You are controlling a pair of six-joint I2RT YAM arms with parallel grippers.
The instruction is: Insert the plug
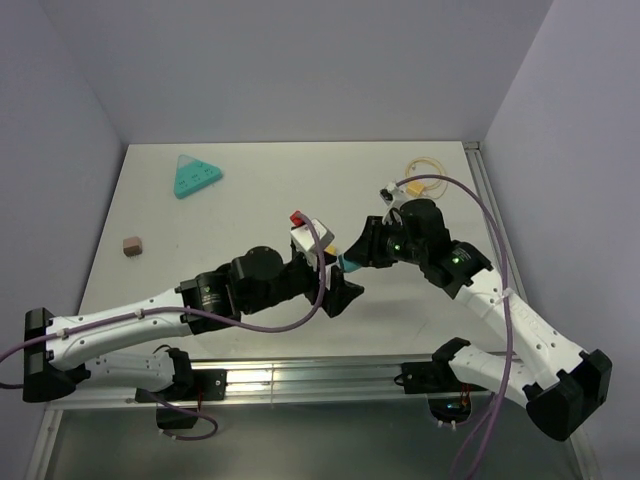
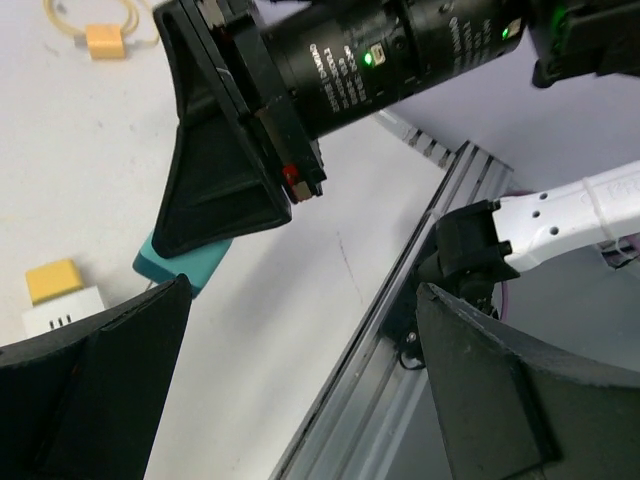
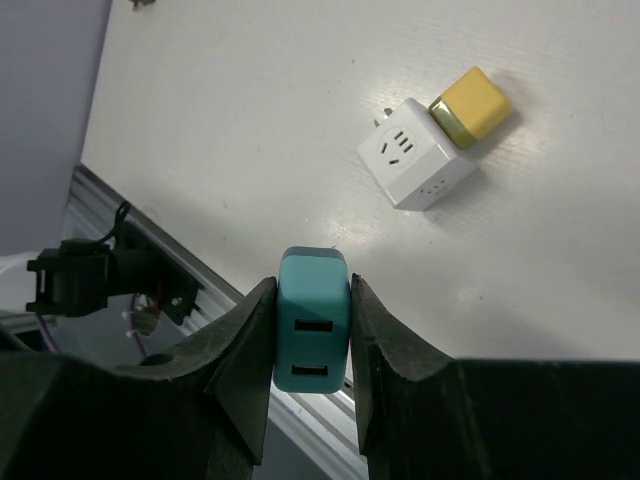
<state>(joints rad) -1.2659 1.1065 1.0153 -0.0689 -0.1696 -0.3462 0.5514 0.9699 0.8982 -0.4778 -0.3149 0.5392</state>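
Got the plug (image 3: 312, 335) clamped in the right jaws high above the table, USB face toward the wrist, probably to lead with prongs. Got the left jaws wide apart, empty, beside it, maybe to steady it. Not inserted yet.

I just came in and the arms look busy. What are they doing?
The right arm's fingers pinch a teal plug. The white socket cube, with a yellow block on one side, sits on the table nearby. The left arm's fingers are wide open, holding nothing. The plug isn't in yet.
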